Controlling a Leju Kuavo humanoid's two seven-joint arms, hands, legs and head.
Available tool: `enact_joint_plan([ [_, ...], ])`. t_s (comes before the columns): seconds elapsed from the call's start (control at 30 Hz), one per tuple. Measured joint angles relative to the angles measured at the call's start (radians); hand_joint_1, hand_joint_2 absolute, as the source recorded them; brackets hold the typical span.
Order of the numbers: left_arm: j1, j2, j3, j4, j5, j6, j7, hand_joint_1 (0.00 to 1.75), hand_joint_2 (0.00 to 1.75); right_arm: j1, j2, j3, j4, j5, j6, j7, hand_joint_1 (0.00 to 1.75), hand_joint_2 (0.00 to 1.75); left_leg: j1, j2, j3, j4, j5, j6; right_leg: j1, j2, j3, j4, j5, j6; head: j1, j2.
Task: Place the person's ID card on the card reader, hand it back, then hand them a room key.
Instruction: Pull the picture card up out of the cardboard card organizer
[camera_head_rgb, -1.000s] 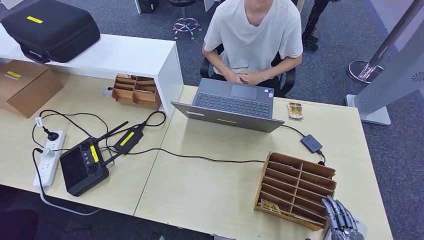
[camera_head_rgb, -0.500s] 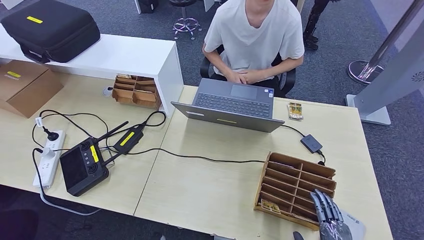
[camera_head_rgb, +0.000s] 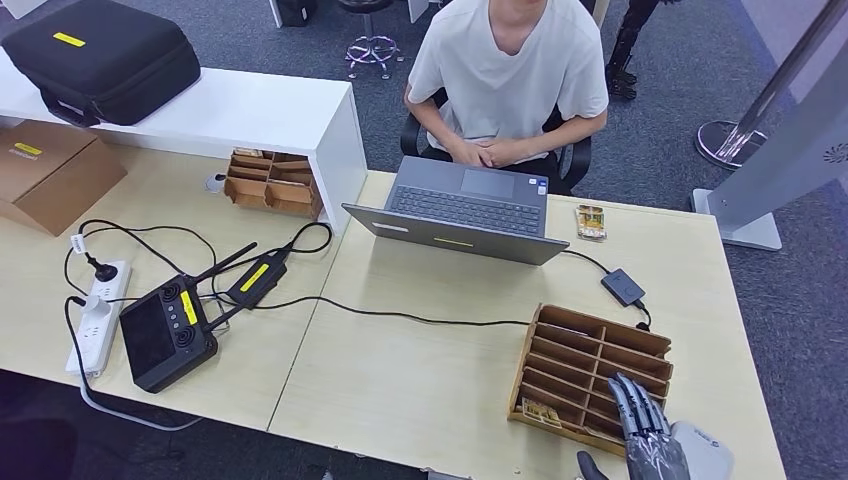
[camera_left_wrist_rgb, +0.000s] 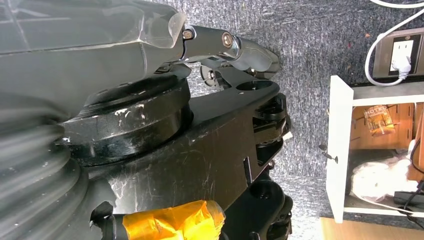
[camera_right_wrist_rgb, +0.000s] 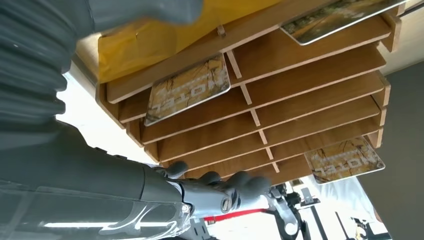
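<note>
My right hand (camera_head_rgb: 648, 438) hovers at the near right corner of the wooden slotted rack (camera_head_rgb: 590, 372), fingers stretched out over its front slots and holding nothing. In the right wrist view the fingers (camera_right_wrist_rgb: 226, 184) lie close to the rack's slots (camera_right_wrist_rgb: 310, 95), where hotel key cards (camera_right_wrist_rgb: 187, 90) stick out of several compartments. One key card (camera_head_rgb: 541, 411) shows in the rack's near left slot. A card (camera_head_rgb: 590, 221) lies on the table to the right of the laptop. The small dark cable adapter (camera_head_rgb: 622, 286) sits behind the rack. My left hand (camera_left_wrist_rgb: 230, 45) hangs low over the floor; its fingers are unclear.
A person (camera_head_rgb: 505, 70) sits behind the open laptop (camera_head_rgb: 462, 208), hands folded. A cable (camera_head_rgb: 420, 316) runs across the table to the adapter. A black controller (camera_head_rgb: 165, 332), a power strip (camera_head_rgb: 100, 315) and cardboard boxes (camera_head_rgb: 50, 170) occupy the left table.
My right hand has moved left and further over the rack's near right corner, and its thumb has come into view. The person and the cards have not moved.
</note>
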Motion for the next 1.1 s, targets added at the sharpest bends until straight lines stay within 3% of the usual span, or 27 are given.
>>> enact_joint_plan([
  [1.1, 0.000, 0.000, -0.001, 0.000, 0.006, 0.008, -0.001, 0.00, 1.75, -0.022, 0.004, -0.003, 0.011, -0.021, 0.008, -0.018, 1.75, 1.75, 0.000, 0.001, 0.001, 0.000, 0.000, 0.000, 0.000, 0.001, 0.000, 0.000, 0.000, 0.000, 0.000, 0.000],
])
